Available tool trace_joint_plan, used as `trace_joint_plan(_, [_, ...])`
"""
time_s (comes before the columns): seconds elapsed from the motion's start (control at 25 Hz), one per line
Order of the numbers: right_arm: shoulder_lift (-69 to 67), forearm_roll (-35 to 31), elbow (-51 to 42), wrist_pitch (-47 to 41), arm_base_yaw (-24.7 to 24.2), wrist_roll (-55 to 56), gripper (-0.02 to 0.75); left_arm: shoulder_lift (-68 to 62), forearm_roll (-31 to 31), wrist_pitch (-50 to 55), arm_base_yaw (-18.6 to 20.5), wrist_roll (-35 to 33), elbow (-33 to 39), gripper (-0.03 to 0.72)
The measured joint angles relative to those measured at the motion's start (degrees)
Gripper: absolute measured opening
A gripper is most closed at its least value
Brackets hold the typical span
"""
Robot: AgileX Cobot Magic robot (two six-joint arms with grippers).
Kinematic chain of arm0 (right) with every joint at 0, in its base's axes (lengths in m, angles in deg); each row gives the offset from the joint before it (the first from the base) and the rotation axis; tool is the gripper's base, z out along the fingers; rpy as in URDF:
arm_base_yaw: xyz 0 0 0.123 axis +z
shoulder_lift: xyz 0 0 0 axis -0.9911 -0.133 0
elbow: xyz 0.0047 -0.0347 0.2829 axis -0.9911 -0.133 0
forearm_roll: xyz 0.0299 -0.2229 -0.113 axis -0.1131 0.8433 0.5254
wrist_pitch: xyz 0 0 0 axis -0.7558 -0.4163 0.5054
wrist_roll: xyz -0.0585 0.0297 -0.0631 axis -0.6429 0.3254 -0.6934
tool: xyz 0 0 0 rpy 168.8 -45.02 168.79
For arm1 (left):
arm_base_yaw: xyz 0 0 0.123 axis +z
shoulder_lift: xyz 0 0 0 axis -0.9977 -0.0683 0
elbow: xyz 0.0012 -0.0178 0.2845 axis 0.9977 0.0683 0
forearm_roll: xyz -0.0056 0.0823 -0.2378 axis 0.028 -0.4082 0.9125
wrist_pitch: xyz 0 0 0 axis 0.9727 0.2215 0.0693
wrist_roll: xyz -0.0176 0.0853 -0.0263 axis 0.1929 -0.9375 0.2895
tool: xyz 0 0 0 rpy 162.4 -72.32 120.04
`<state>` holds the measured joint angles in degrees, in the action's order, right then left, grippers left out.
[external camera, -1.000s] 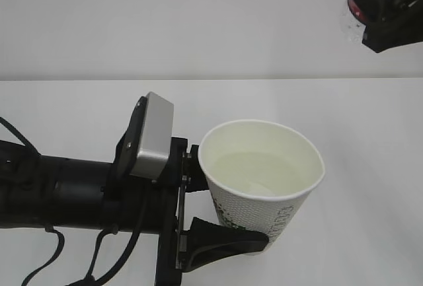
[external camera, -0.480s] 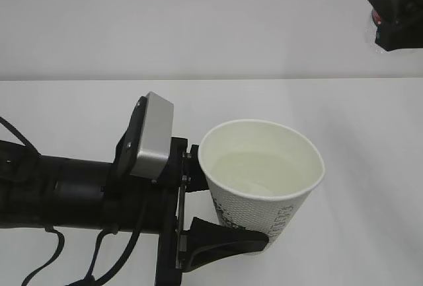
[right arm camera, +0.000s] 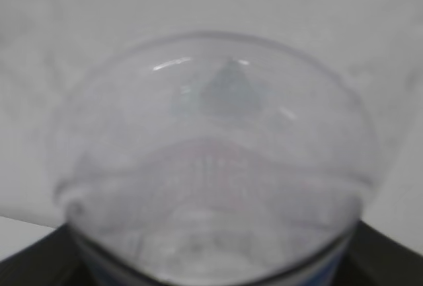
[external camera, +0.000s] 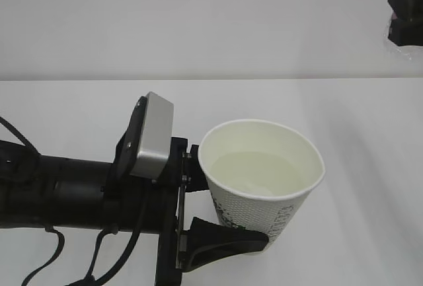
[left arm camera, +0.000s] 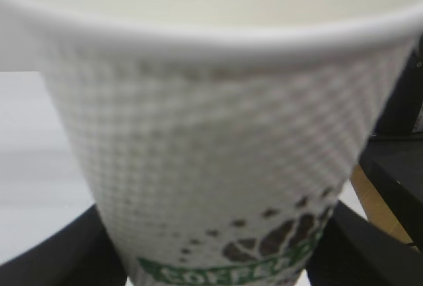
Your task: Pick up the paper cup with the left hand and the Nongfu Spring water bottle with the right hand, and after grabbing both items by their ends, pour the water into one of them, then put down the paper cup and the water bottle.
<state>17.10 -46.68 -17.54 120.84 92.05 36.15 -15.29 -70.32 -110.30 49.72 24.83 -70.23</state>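
The paper cup [external camera: 264,183] is white with a dotted print and a green logo band. It hangs upright over the table in my left gripper [external camera: 221,216], which is shut on its lower part. Water [external camera: 258,174] lies as a shallow pool inside. In the left wrist view the paper cup [left arm camera: 218,134] fills the frame, with a black finger [left arm camera: 59,253] on each side. My right gripper [external camera: 404,15] sits at the top right edge of the exterior view. It is shut on the clear Nongfu Spring water bottle [right arm camera: 211,167], which the right wrist view shows end-on and blurred.
The white table [external camera: 370,167] stretches back to a plain white wall. My left arm [external camera: 66,193], with its grey block [external camera: 153,137] and hanging cables, takes up the lower left of the exterior view.
The right gripper has carried the bottle to the right, almost out of the exterior view. The left gripper and the cup have stayed still.
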Motion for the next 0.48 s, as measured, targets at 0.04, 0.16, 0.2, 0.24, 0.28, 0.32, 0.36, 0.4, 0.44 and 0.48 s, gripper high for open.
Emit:
trace_joint_plan(0.04, [0.00,-0.50,0.00,0.00,-0.55,-0.37,0.485,0.00,0.00,0.00,0.00,0.00,0.00,0.519])
trace_joint_plan(0.16, [0.00,-1.02,0.00,0.00,-2.73,-0.84,0.485,0.00,0.00,0.00,0.00,0.00,0.00,0.519])
trace_joint_plan(0.2, [0.00,-1.14,0.00,0.00,-3.48,-0.84,0.485,0.00,0.00,0.00,0.00,0.00,0.00,0.519])
trace_joint_plan(0.24, [0.00,-1.27,0.00,0.00,-4.24,-0.84,0.485,0.00,0.00,0.00,0.00,0.00,0.00,0.519])
trace_joint_plan(0.28, [0.00,-1.39,0.00,0.00,-5.10,-0.84,0.485,0.00,0.00,0.00,0.00,0.00,0.00,0.519])
trace_joint_plan(0.32, [0.00,-1.40,0.00,0.00,-6.01,-0.84,0.485,0.00,0.00,0.00,0.00,0.00,0.00,0.519])
trace_joint_plan(0.36, [0.00,-1.50,0.00,0.00,-6.55,-0.84,0.485,0.00,0.00,0.00,0.00,0.00,0.00,0.519])
trace_joint_plan(0.4, [0.00,-1.50,0.00,0.00,-6.88,-0.84,0.485,0.00,0.00,0.00,0.00,0.00,0.00,0.519])
trace_joint_plan(0.44, [0.00,-1.50,0.00,0.00,-7.21,-0.84,0.485,0.00,0.00,0.00,0.00,0.00,0.00,0.519])
trace_joint_plan(0.48, [0.00,-1.50,0.00,0.00,-7.34,-0.84,0.485,0.00,0.00,0.00,0.00,0.00,0.00,0.519])
